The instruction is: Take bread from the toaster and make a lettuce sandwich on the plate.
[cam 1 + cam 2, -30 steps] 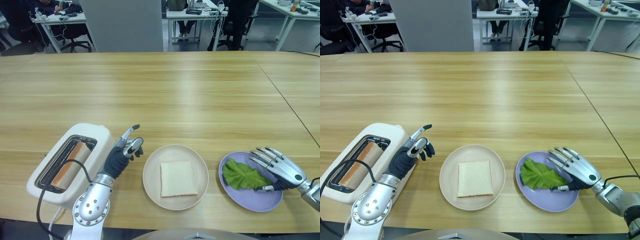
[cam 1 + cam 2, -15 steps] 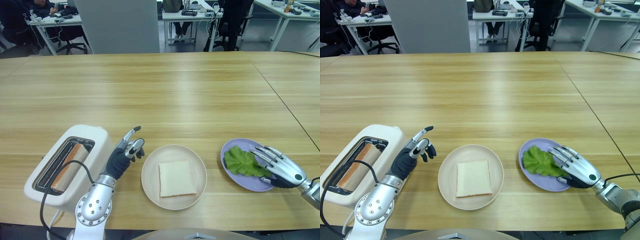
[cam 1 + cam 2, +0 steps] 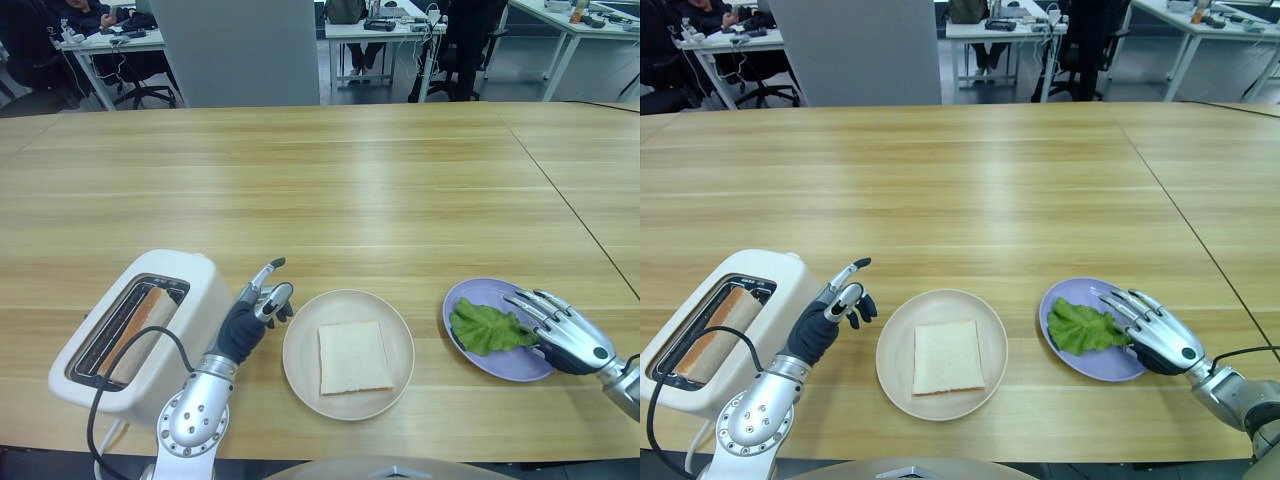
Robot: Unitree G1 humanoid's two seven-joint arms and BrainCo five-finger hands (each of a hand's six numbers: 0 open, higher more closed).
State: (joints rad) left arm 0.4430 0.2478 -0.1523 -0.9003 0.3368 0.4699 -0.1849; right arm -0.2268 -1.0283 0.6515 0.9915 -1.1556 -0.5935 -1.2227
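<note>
The fingers (image 3: 528, 303) of the right hand (image 3: 565, 337) are stretched out and spread, the index finger and thumb closing on the right edge of the crinkled green lettuce leaf (image 3: 484, 328); the leaf lies on the round purple plate (image 3: 488, 293) by the near edge of the light wooden tabletop (image 3: 350, 190), right of its middle. On the left hand (image 3: 254, 311) one finger is pointed forward and the rest are curled in, with nothing held. That hand is raised between the cream toaster (image 3: 195, 287) at the near left and the round beige plate (image 3: 299, 350) at the near middle. A square white bread slice (image 3: 351, 357) lies flat on the beige plate; a second browned bread slice (image 3: 134, 323) stands in the toaster's slot.
</note>
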